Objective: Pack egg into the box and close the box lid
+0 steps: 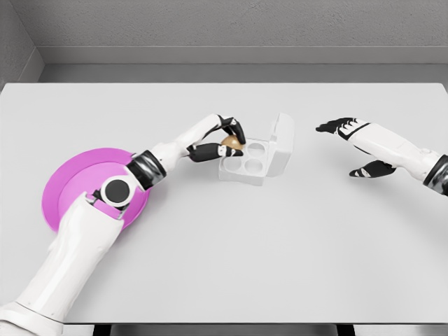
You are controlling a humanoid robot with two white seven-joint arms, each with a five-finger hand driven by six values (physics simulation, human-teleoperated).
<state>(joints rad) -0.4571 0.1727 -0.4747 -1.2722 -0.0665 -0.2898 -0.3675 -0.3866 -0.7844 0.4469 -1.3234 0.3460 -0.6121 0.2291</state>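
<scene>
The left hand (222,142) is closed around the egg (230,143), thumb below and fingers curled over the top, so that only a small brown patch of shell shows between them. It holds the egg at the far-left corner of the box (246,162), over or just inside the rear-left cup; whether the shell has reached the cup floor cannot be told from this angle. The grip from above appears chosen so the egg can be lowered straight into a cup without the fingers fouling the tray walls. The box is a small white tray with round cups, the other visible ones unfilled. Its lid (282,142) stands open and nearly upright on the right-hand side, hinged away from the working hand, leaving the approach from the left clear. The right hand (358,147) hovers well apart to the right of the lid, fingers spread and holding nothing, judged to be waiting to close the lid. A pink plate (70,182) lies behind the left forearm on the white table (231,266).
</scene>
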